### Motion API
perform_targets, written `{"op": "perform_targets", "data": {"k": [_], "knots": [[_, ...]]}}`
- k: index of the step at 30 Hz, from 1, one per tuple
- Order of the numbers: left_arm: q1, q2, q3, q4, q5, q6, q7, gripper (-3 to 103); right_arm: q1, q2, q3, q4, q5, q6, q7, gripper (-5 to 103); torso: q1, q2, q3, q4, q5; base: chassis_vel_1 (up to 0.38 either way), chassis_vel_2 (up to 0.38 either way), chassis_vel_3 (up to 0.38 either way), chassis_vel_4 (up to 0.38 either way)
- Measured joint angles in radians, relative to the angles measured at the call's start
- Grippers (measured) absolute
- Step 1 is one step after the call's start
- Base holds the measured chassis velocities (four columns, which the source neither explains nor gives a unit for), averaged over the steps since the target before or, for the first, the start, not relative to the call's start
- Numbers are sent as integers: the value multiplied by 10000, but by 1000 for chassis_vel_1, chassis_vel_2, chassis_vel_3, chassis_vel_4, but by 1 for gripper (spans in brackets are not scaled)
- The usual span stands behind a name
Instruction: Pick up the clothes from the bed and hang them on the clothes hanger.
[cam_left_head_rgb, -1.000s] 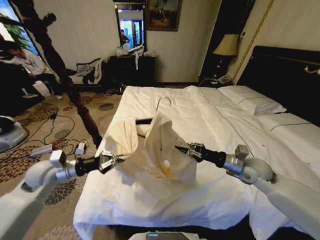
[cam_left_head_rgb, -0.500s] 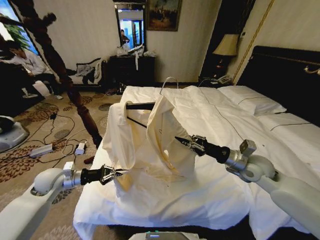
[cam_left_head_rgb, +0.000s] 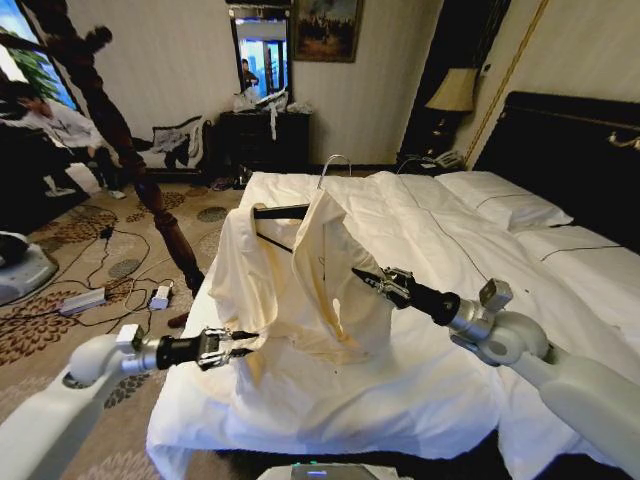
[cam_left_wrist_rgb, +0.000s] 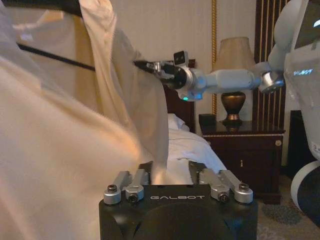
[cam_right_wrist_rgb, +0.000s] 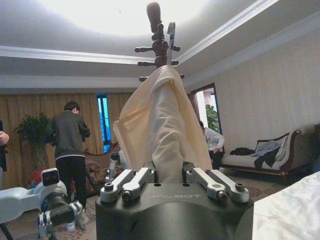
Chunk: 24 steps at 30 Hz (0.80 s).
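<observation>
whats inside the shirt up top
A dark hanger: one bar end sticks out, and its metal hook rises above the shirt. Its other shoulder is covered by the cloth.

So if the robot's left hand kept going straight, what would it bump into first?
Probably the cream shirt. The left hand points right at its lower edge, and in its wrist view the cloth hangs just ahead of the fingers.

white bed (cam_left_head_rgb: 420, 390) carries duvet (cam_left_head_rgb: 330, 400), pillows (cam_left_head_rgb: 500, 205).
</observation>
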Motion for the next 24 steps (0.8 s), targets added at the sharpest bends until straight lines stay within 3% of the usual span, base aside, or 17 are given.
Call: {"op": "perform_targets", "data": {"k": [3, 5, 6, 7, 9, 10, 11, 12, 13, 14, 17, 18, 19, 20, 24], "knots": [[-188, 132, -296, 254, -206, 117, 800, 64, 3, 17, -32, 68, 202, 6, 16, 20, 0, 0, 0, -1, 0, 0, 0, 0, 0], [-197, 148, -321, 272, -179, 121, 906, 64, 3, 23, -37, 74, 252, 9, 27, 20, 0, 0, 0, -1, 0, 0, 0, 0, 0], [-208, 183, -398, 302, -185, 182, 1141, 69, 3, 51, -46, 79, 347, 16, 61, 20, 0, 0, 0, 0, 0, 0, 0, 0, 0], [-207, 179, -405, 260, -504, 310, 935, 74, 3, 71, -50, 74, 344, 17, 59, 20, 0, 0, 0, 2, -1, 0, 0, 0, 0], [-241, 112, -324, -1, -1212, 464, -109, 85, -4, 93, -57, 71, 304, 18, 47, 20, 0, 0, 0, 3, 0, 0, 0, 0, 0], [-241, 112, -324, -1, -1212, 464, -109, 85, -4, 93, -57, 71, 304, 18, 47, 20, 0, 0, 0, 3, 0, 0, 0, 0, 0], [-354, 5, -139, -348, -1802, 540, -1709, 90, -25, 106, -74, 74, 258, 18, 18, 20, 0, 0, 0, 1, 0, 0, 0, 0, 0], [-407, -34, -27, -500, -1941, 560, -2453, 90, -30, 108, -80, 78, 235, 18, 1, 20, 0, 0, 0, -1, 1, 0, 0, 0, 0], [-523, -104, 234, -823, -2074, 553, -3875, 96, -38, 109, -88, 93, 172, 18, -64, 20, 0, 0, 0, -3, 3, 0, 0, 0, 0], [-523, -104, 234, -823, -2074, 553, -3875, 96, -38, 109, -88, 93, 172, 18, -64, 20, 0, 0, 0, -3, 3, 0, 0, 0, 0], [-575, -226, 737, -1648, -2133, 505, -6573, 100, -47, 112, -90, 142, 16, 18, -204, 20, 1, 0, 0, -5, 1, 0, 0, 0, 0], [-517, -241, 802, -1874, -2146, 517, -7018, 100, -53, 113, -87, 155, -11, 18, -226, 20, 1, 0, 0, -4, 2, 0, 0, 0, 0], [-517, -241, 802, -1874, -2146, 517, -7018, 100, -53, 113, -87, 155, -11, 18, -226, 20, 1, 0, 0, -4, 2, 0, 0, 0, 0], [-261, -288, 918, -2588, -2179, 585, -8155, 100, -86, 122, -65, 193, -125, 18, -284, 20, 0, 0, 0, 0, 1, 0, 0, 0, 0], [297, -286, 618, -3746, -2085, 873, -9552, 100, -154, 143, -45, 186, -408, 32, -435, 20, 0, 0, 0, 0, 2, 0, 0, 0, 0]]}}
